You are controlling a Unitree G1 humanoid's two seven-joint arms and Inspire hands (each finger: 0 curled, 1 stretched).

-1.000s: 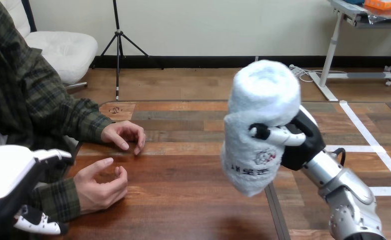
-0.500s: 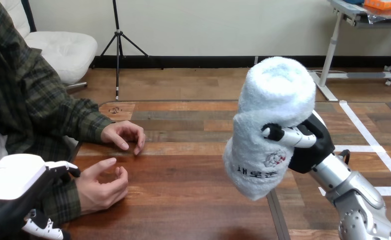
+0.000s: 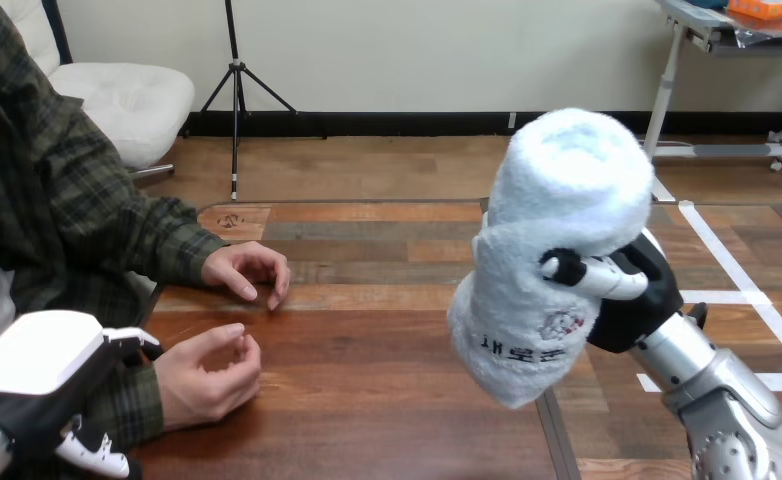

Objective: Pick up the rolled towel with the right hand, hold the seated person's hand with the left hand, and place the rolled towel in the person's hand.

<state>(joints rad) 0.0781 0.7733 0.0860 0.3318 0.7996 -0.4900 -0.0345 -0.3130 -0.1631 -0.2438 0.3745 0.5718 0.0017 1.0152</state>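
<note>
A white rolled towel [image 3: 542, 250] stands tilted in the air over the table's right half, with my right hand [image 3: 632, 290] shut round its middle from the right; the thumb crosses its front. The person's nearer hand [image 3: 207, 370] rests on the table at the left, fingers loosely curled, palm partly up. Their farther hand [image 3: 249, 270] lies fingers-down a little beyond it. My left hand [image 3: 37, 385] sits at the bottom left over the person's plaid sleeve, just behind the wrist of the nearer hand; I cannot tell whether it grips the forearm.
The wooden table [image 3: 367, 400] has bare room between the person's hands and the towel. Its far edge runs across the middle of the view.
My right hand has carried the towel slightly up and to the right. My left hand has shifted a little over the person's sleeve. The person's nearer hand has closed slightly.
</note>
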